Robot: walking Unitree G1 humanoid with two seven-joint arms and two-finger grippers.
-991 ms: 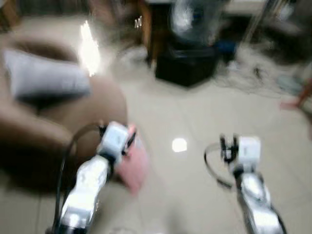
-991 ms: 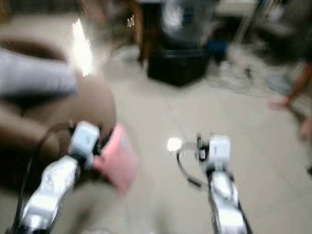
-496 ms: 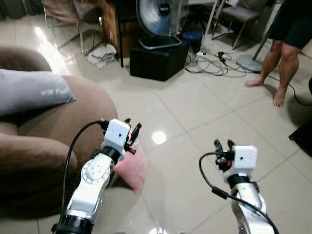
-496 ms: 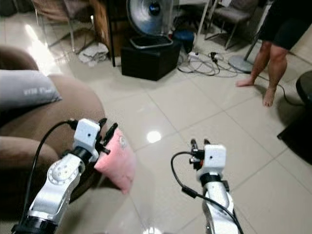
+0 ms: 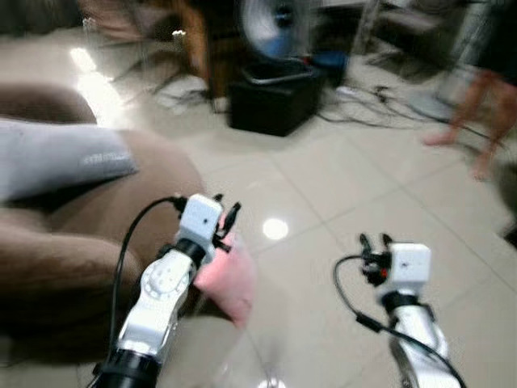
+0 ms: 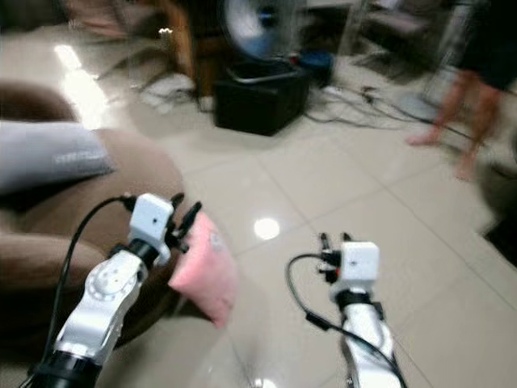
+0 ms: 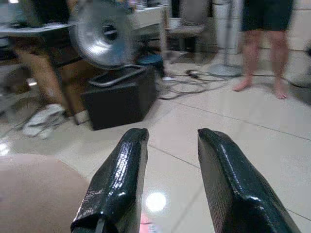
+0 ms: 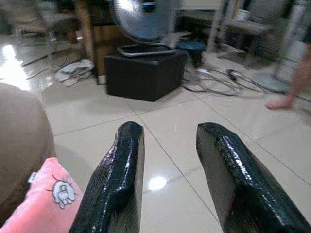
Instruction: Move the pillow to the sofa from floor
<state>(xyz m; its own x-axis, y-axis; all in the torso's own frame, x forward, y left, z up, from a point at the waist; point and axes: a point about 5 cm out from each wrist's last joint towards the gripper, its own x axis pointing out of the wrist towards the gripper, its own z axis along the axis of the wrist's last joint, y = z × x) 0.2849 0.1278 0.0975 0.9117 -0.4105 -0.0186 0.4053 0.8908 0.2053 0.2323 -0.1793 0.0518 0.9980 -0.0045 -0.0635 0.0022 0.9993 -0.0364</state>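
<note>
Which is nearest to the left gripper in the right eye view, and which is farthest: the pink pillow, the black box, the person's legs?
From the left gripper:
1. Pink pillow, right beside it, against the brown sofa.
2. Black box, ahead under the fan.
3. Person's legs, far right.

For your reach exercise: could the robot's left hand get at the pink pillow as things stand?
Probably yes. The left hand is open just above the pink pillow, which leans by the brown sofa, with nothing between them.

1. I'm looking at a home living room: brown sofa (image 5: 73, 226) at the frame's left, glossy tiled floor (image 5: 339, 186).
2. Top centre, a fan (image 6: 257, 24); a barefoot person (image 6: 477, 77) upper right.
</note>
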